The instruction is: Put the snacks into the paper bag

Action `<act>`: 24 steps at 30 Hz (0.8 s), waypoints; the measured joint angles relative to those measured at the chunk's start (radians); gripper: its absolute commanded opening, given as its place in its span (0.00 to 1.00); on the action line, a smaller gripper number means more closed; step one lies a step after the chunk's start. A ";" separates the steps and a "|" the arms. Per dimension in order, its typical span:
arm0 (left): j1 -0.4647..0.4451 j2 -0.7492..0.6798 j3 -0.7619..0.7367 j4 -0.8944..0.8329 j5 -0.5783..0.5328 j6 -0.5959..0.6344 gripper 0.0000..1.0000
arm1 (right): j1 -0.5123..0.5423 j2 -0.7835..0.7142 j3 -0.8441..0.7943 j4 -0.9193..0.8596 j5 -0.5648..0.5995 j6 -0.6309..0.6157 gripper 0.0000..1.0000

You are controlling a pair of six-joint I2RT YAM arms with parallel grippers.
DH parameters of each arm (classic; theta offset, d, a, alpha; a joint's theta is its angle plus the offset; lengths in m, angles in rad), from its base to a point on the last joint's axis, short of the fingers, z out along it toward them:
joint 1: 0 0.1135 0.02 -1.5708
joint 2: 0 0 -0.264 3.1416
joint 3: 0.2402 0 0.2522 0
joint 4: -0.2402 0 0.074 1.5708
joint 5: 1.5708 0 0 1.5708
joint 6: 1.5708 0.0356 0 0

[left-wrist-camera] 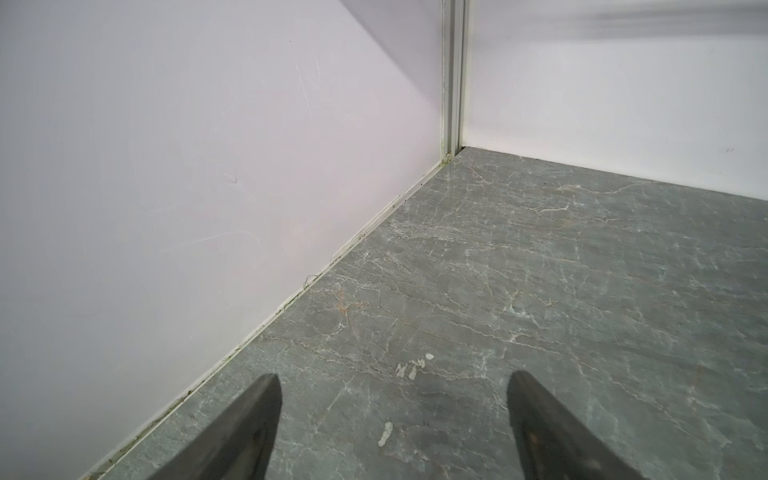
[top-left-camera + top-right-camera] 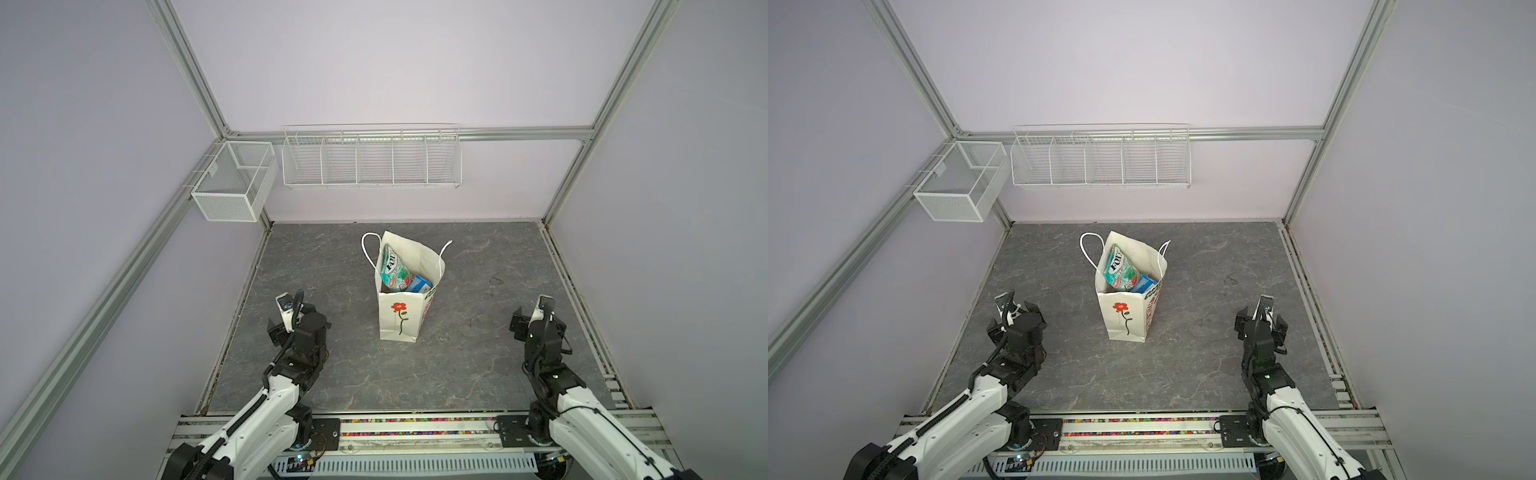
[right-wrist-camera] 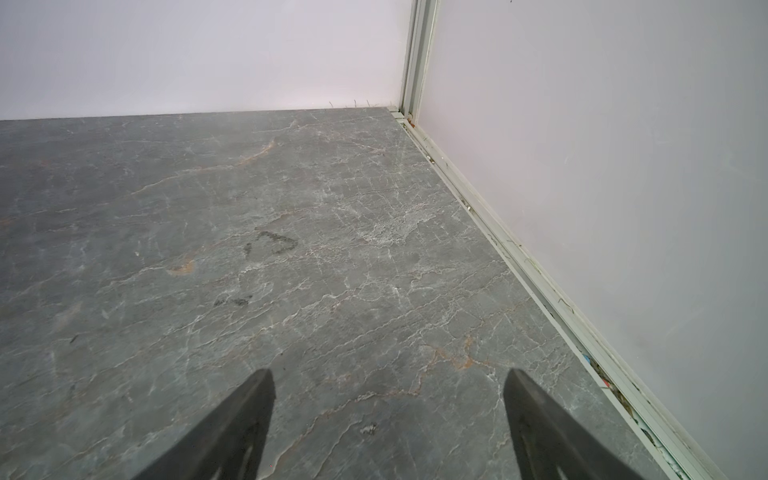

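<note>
Left gripper [image 1: 395,375] at 8 o'clock of paper bag [image 2: 399,320]: spread apart, empty. Right gripper [image 3: 389,372] at 4 o'clock: likewise apart, empty. Bag upright at centre of table [image 2: 332,374]; holds green packet [image 2: 395,266], blue pack [image 2: 419,285].

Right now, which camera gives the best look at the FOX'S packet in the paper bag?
A top view: the FOX'S packet stands in the open paper bag, seen from above with its lettering readable. Both top views show it, nearly alike. The wrist views show only grey table and walls, not the packet.
</note>
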 measured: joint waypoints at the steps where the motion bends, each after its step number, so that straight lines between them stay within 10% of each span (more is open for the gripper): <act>1: 0.003 0.007 0.000 0.008 0.004 0.001 0.87 | -0.004 0.014 0.000 0.009 -0.005 -0.002 0.89; 4: 0.010 0.037 0.000 0.026 0.013 0.003 1.00 | -0.010 0.057 0.001 0.037 -0.021 -0.009 0.89; 24: 0.101 0.110 0.000 0.081 0.062 -0.010 0.99 | -0.028 0.234 0.001 0.297 -0.032 -0.058 0.89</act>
